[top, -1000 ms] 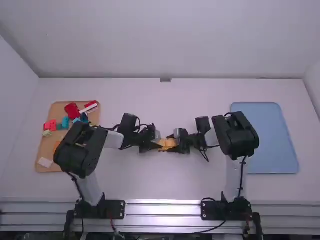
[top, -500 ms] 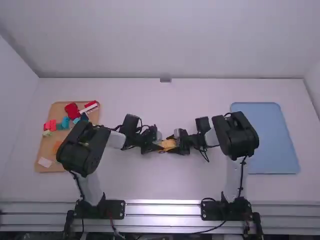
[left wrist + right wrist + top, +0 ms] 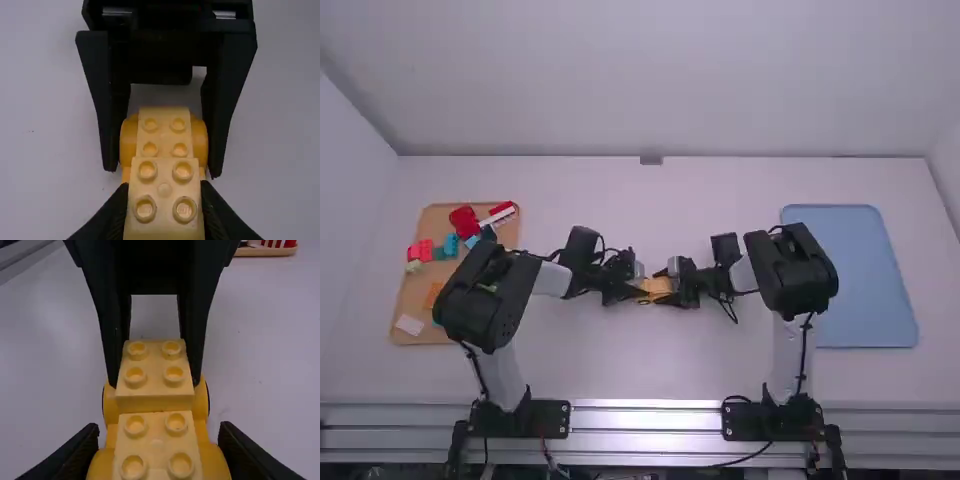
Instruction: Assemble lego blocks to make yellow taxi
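Observation:
Mid-table, my left gripper point(image 3: 638, 291) and my right gripper point(image 3: 672, 290) face each other at one yellow car assembly point(image 3: 658, 287). In the left wrist view, my left gripper point(image 3: 164, 202) is shut on the nearer, raised pale yellow brick point(image 3: 164, 189); another studded brick point(image 3: 164, 132) lies beyond, flanked by wheels. In the right wrist view, my right gripper point(image 3: 158, 440) is shut on the wheeled yellow base point(image 3: 104, 465), at the wheels beside the lower pale brick point(image 3: 156, 442). The raised brick is at the far end; its seating on the base cannot be told.
A wooden tray point(image 3: 408, 300) at the left holds red, teal, white and orange pieces, partly under the left arm. A blue tray point(image 3: 850, 280) lies at the right, beside the right arm's elbow.
My left arm has shifted slightly right, towards my right gripper, over the last second. The right arm has kept still.

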Controlling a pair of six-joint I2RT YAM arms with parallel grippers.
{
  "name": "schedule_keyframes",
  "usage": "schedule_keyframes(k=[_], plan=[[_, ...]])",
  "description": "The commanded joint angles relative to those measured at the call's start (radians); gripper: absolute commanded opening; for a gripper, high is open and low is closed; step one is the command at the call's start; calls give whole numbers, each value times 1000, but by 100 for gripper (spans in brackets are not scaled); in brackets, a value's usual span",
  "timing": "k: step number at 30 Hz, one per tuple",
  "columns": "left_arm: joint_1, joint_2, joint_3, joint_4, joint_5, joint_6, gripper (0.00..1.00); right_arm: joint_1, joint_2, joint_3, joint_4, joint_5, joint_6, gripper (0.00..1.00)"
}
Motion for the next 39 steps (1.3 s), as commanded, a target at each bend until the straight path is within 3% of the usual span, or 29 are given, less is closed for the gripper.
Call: schedule_keyframes(k=[1, 9, 13, 15, 16, 27, 36, 37, 38, 39], plan=[[-12, 28, 5, -9, -61, 6, 9, 17, 17, -12, -14, 42, 1, 40], [-21, 28, 5, -43, -36, 7, 15, 5, 17, -12, -14, 38, 4, 40], [-21, 28, 5, -52, -39, 6, 27, 7, 17, -12, -14, 39, 4, 41], [-21, 28, 5, -52, -37, 4, 42, 3, 17, -11, -15, 39, 5, 41], [-21, 28, 5, -53, -36, 2, 43, 3, 17, -11, -14, 38, 4, 41], [-20, 11, 5, -57, -29, -19, 52, 5, 17, -11, -15, 38, 5, 41], [-20, -168, 5, -93, -34, -42, 59, 5, 17, -12, -15, 37, 5, 41], [-21, -185, 5, -100, -38, -42, 73, 6, 17, -11, -15, 38, 5, 41], [-20, -201, 5, -110, -40, -42, 70, 6, 17, -11, -15, 37, 5, 41], [-21, -205, 5, -114, -40, -42, 41, 5, 17, -11, -14, 37, 4, 41]])
